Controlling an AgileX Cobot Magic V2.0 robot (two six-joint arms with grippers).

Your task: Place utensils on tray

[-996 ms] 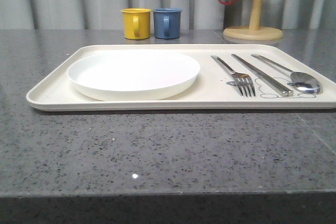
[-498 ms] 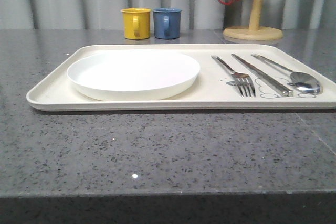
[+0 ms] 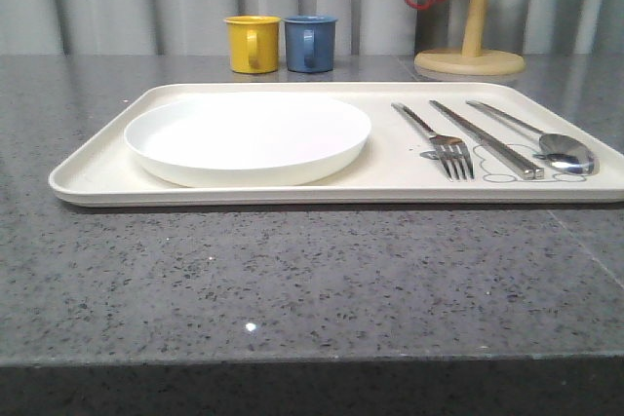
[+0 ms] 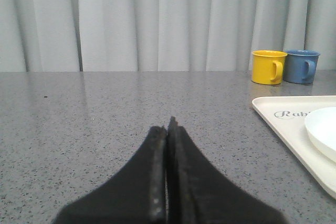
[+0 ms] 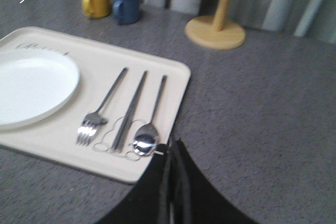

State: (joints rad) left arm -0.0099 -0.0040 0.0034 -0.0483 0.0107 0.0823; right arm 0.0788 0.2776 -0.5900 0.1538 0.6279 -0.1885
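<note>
Cream tray (image 3: 97,177) on grey tabletop (image 3: 292,280) already carries plate (image 3: 249,138), fork (image 3: 436,138), chopsticks (image 3: 485,138), spoon (image 3: 546,143), long axes parallel, handles pointing away. Right pincer (image 5: 172,153), pressed closed and empty, sits clear of tray; left pincer (image 4: 168,129), also closed, farther off. Task looks complete.

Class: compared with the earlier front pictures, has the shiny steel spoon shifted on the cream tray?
No. The steel oval-bowled spoon lies at the same spot beside the long flat chopsticks.
</note>
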